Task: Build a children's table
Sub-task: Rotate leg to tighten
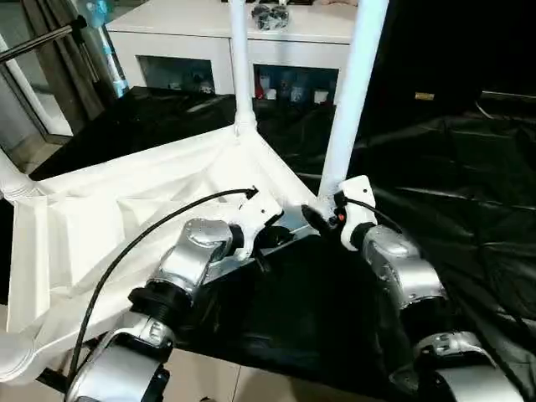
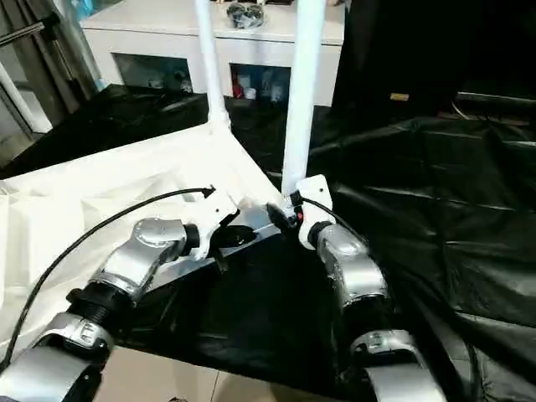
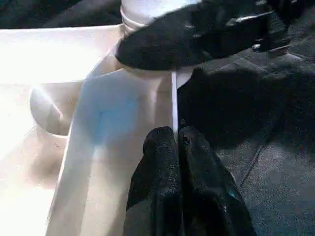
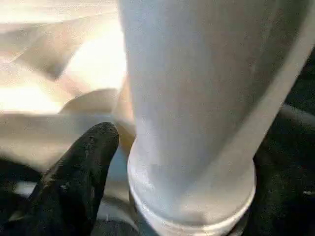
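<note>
black plastic sheeting (image 1: 452, 159) covers the floor across the scene, wrinkled and shiny. on it lies the tabletop (image 1: 126, 218), white, upside down with the ribbed underside facing up, tilted so its near-right corner sits between the two arms. behind it stands a white cabinet (image 1: 226, 38) with glass doors and small items on its top. two legs stand upright out of the tabletop's corner sockets: the far leg (image 1: 239, 59) at the back corner, and the near leg (image 1: 352, 92) at the corner closest to the right arm, its base collar seated in the socket. a further rounded socket or leg end shows at the tabletop's left edge (image 1: 12, 180) and another at the lower left (image 1: 17, 356), can't tell more. silver left forearm (image 1: 188, 260) reaches in from the lower left with a black cable (image 1: 142, 234) looping over it; silver right forearm (image 1: 402, 268) comes in from the lower right. right gripper (image 1: 322, 216) sits at the base of the near leg, one black finger (image 4: 78, 172) lying against the collar in the wrist view; its fingers are partly spread, not clamped. left gripper (image 3: 177, 147) has its two fingers pressed together on the thin edge wall of the tabletop, just beside the near leg's socket.
</note>
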